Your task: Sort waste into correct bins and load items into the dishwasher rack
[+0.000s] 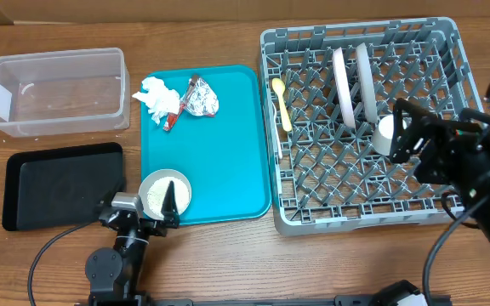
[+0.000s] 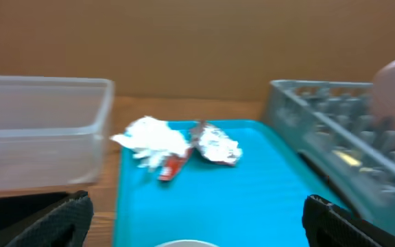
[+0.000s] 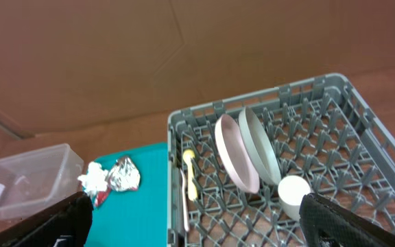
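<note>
On the teal tray (image 1: 228, 161) lie a crumpled white napkin (image 1: 157, 98) and a silver foil wrapper (image 1: 201, 99). A small bowl (image 1: 147, 183) holds white grains (image 1: 158, 195). My left gripper (image 1: 141, 209) is open at the tray's near edge, one finger over the bowl. In the left wrist view its fingers (image 2: 67, 219) stand wide, with the bowl rim (image 2: 184, 243) below. The grey rack (image 1: 432, 51) holds a white plate (image 1: 343, 85), a grey-blue plate (image 1: 366, 81), a yellow spoon (image 1: 281, 102), a fork (image 3: 186, 199) and a white cup (image 1: 385, 134). My right gripper (image 1: 407, 133) stands open high above the rack.
A clear plastic tub (image 1: 56, 89) sits at the far left with a black shallow tray (image 1: 62, 184) in front of it, right beside my left arm. Cardboard walls close off the back. My right arm's bulk hangs over the rack's right side.
</note>
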